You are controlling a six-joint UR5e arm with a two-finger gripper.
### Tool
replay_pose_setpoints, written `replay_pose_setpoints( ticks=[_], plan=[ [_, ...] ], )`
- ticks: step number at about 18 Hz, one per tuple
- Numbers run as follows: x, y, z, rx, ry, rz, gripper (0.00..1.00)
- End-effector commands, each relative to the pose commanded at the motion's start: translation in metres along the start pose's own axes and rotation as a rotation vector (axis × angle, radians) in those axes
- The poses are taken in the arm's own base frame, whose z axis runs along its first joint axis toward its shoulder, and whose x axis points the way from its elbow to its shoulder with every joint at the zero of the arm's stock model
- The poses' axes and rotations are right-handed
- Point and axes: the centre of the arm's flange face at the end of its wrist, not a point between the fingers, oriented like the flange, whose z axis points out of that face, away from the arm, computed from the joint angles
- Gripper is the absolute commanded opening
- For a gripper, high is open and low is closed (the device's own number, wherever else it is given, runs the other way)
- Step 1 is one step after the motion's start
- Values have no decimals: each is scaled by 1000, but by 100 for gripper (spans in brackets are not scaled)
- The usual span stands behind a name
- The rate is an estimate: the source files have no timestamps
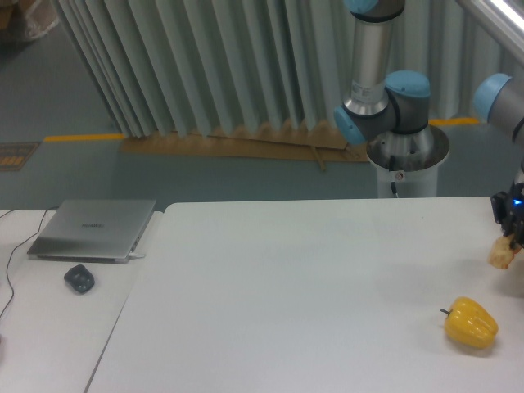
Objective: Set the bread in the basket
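At the right edge, I had the small pale tan bread piece [502,255] pinched in the jaws, clear of the white table [311,286]. No basket showed in view, so placing remained.

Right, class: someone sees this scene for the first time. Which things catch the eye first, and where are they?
The glossy yellow pepper stands out, lying alone near the table's front right corner. Just above it, at the right edge, the gripper holds the bread off the surface. Far left, a closed laptop sits with a dark mouse in front.
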Motion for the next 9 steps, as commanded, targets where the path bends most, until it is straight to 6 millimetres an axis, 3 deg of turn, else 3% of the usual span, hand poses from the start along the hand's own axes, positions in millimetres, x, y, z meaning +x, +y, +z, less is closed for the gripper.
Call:
replay_pose_setpoints(
  ticks=[4,9],
  plan=[
    [3,6,-19,-1,-36,36,24],
    [-1,15,-25,-1,-49,117,24]
  ],
)
